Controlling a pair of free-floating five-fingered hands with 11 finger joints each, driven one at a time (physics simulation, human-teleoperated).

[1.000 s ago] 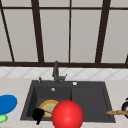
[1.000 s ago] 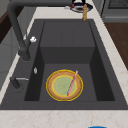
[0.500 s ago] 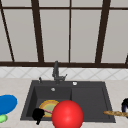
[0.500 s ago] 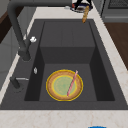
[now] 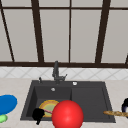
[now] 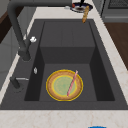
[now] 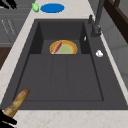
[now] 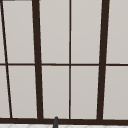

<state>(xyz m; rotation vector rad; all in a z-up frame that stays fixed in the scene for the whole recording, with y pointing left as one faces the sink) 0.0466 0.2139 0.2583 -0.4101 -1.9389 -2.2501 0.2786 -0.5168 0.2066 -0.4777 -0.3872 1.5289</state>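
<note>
the left hand point(image 5: 38, 115) hangs at the near left corner of the sink point(image 5: 87, 100) in the front view, a dark shape with its fingers pointing down; whether they are apart or together cannot be told. just right of it lies a pink stick point(image 5: 48, 111), one end touching or almost touching the hand, the other resting across a yellow plate point(image 5: 47, 106) with a green middle that sits in the left basin. in the left side view the pink stick point(image 6: 72, 83) lies slanted over the right part of the yellow plate point(image 6: 55, 86).

a red ball point(image 5: 67, 114) sits near the camera, in front of the sink's near rim and just right of the left hand.

the right hand point(image 5: 125, 106) shows at the right edge, on the bench point(image 5: 117, 87), beside the far end of a baguette point(image 5: 115, 113) whose tip reaches over the sink's right rim. in the right side view the baguette point(image 7: 15, 103) runs into the right hand point(image 7: 6, 121) at the near left corner, and the fingers seem to be over or beside its end, not wrapped round it.

on the left bench lie a blue plate point(image 5: 7, 103) and a green thing point(image 5: 2, 118), well apart from the left hand. the faucet point(image 5: 56, 72) stands at the far rim.
</note>
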